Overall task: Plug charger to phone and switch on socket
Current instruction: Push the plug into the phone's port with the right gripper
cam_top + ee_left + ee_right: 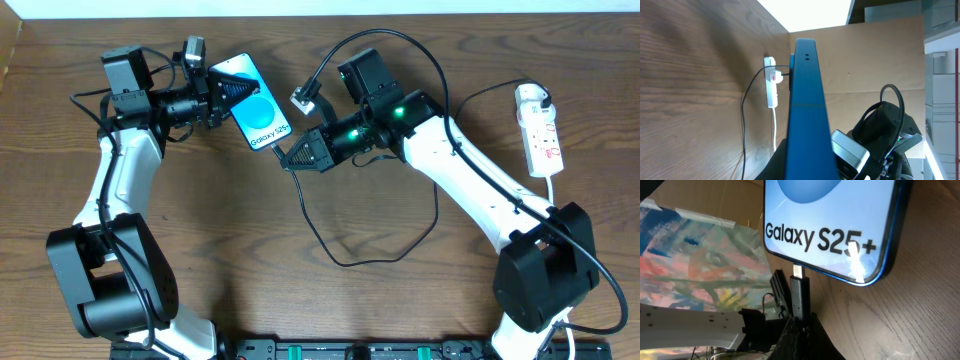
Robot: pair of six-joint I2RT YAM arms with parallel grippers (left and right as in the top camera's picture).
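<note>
Now plug-in step: left gripper point(222, 95) clamps phone point(254, 114); right gripper point(289, 155) pinches charger point(800, 297) tip at its port; next, straight push in.

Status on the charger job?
Done: left end effector grips the phone, and the charger's plug appears seated in the socket strip. In hand: right end effector holds the connector at the phone's bottom edge, metal tip showing, so not fully in. Left: seat it, then switch the strip on; neither arm is near it.
</note>
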